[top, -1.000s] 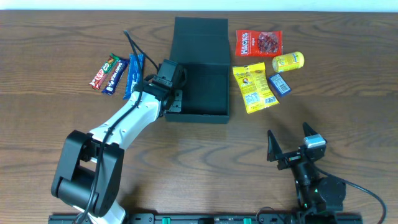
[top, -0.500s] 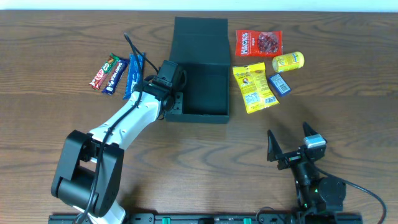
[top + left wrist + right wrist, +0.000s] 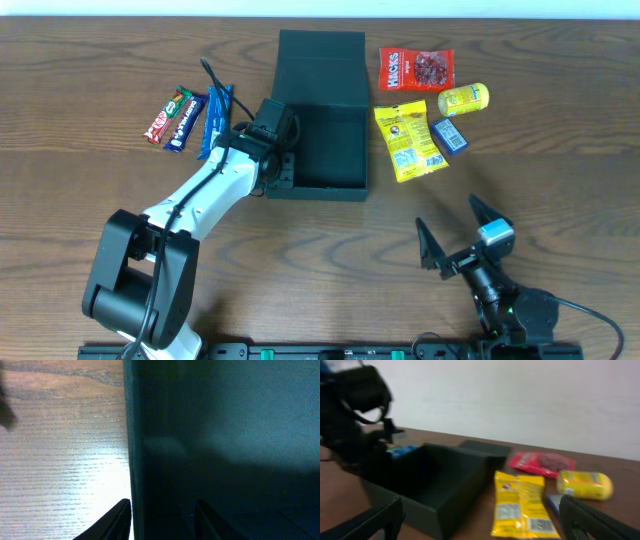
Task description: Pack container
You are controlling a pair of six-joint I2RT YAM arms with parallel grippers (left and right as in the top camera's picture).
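Candy bars (image 3: pixel 190 115) at left, unpacked. My left gripper (image 3: pixel 159 519) straddles the left wall of the container (image 3: pixel 330 150), jaws part-open, not clamped. Container mid-table, lid back, looks empty. Snack packets (image 3: pixel 410 140) at right, untouched. My right gripper (image 3: pixel 455 238) spread wide, empty. All packing ahead.

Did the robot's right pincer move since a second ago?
Yes. Seen from overhead, the right pincer slid a little to the left, toward the container's side, while the yellow packet stayed put.
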